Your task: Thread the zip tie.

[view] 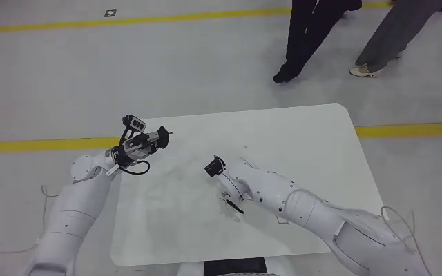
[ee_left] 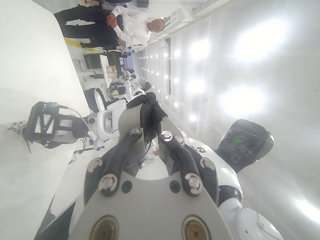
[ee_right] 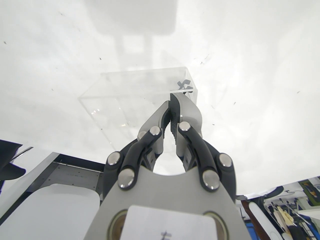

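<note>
Left pincer (view: 163, 136), clamped on one black scrap (ee_left: 150, 116), hangs over the worktop's (view: 311, 152) far-left edge. Well apart from it, the right pincer (ee_right: 173, 101) is shut at the edge of a clear plastic box mid-worktop.

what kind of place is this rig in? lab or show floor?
Probably a big robotics demo or test hall: yellow taped lines on the pale floor, rows of round ceiling spotlights, cluttered workbenches and what looks like another white robot behind.

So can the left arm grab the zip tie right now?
Probably not yet: the left gripper is shut on a black bundle, and the right gripper is shut at the edge of a clear plastic box.
</note>
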